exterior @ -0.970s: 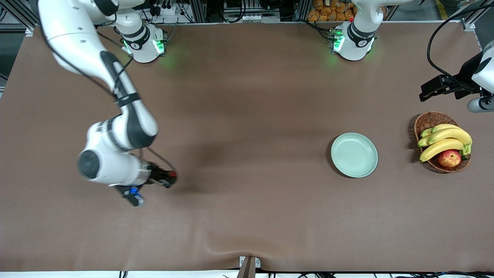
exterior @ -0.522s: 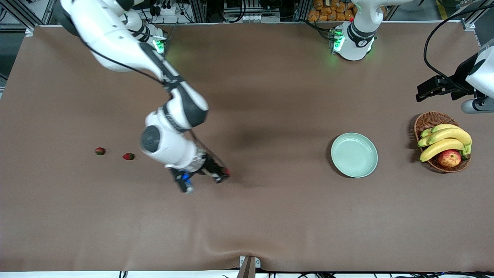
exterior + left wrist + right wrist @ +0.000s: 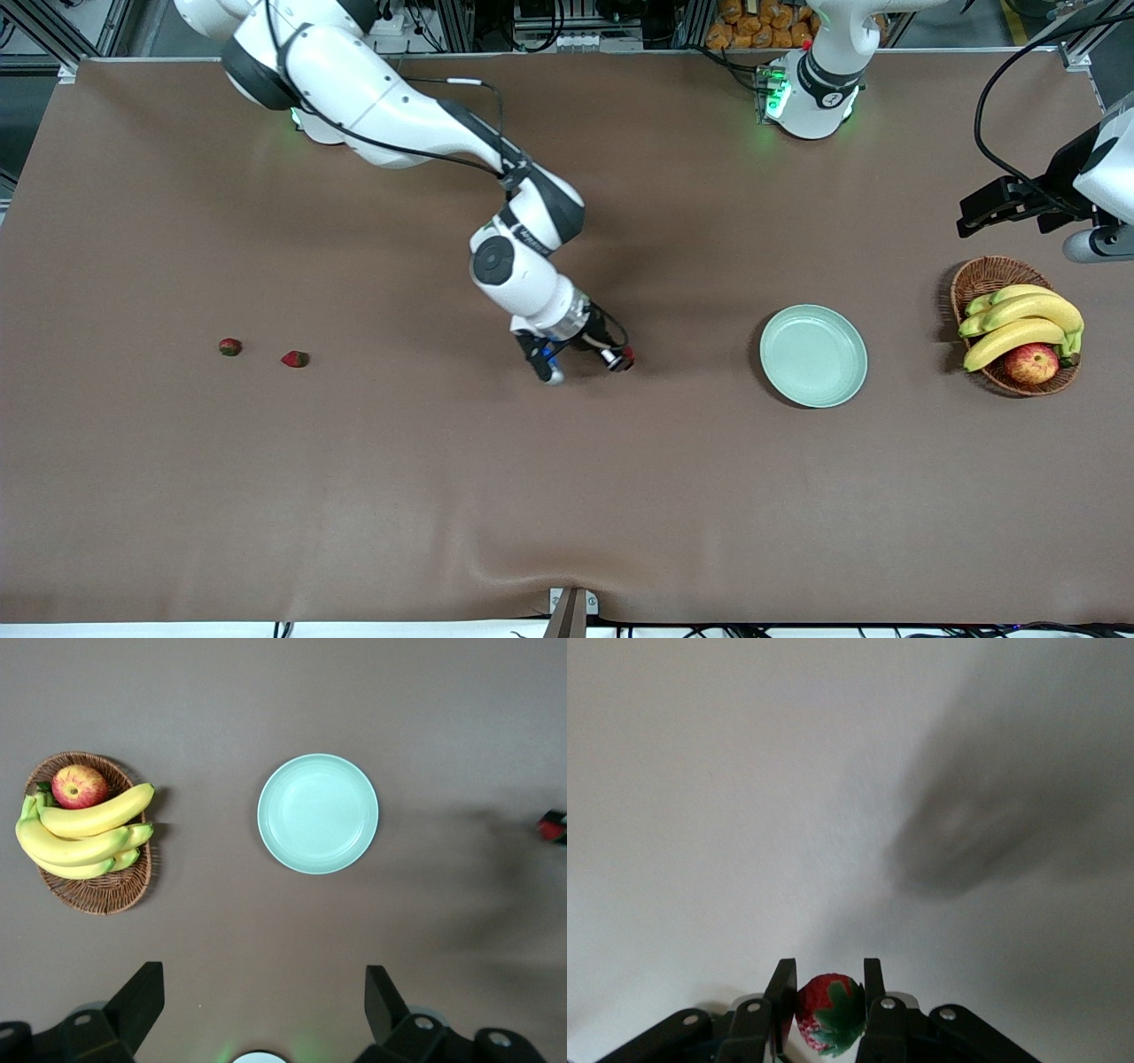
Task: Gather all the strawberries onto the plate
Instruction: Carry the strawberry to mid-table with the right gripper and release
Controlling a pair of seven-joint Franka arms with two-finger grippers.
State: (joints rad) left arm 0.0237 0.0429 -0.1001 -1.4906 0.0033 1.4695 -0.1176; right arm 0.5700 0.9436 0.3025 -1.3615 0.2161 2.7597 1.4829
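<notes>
My right gripper [image 3: 623,360] is shut on a red strawberry [image 3: 829,1012] with a green cap and holds it over the bare middle of the table, short of the plate. The pale mint-green plate [image 3: 813,356] lies empty toward the left arm's end; it also shows in the left wrist view [image 3: 318,813]. Two more strawberries [image 3: 230,346] [image 3: 295,359] lie side by side on the table at the right arm's end. My left gripper [image 3: 263,1003] is open and empty, held high near the basket end, where that arm waits [image 3: 1010,202].
A brown wicker basket [image 3: 985,276] with bananas [image 3: 1019,324] and a red-yellow apple [image 3: 1031,363] stands beside the plate at the left arm's end of the table. The brown table cover has a small ridge at its front edge [image 3: 496,580].
My right arm has swung from the right arm's end of the table toward the plate, carrying one strawberry. The two other strawberries came into view. The left arm has hardly moved.
</notes>
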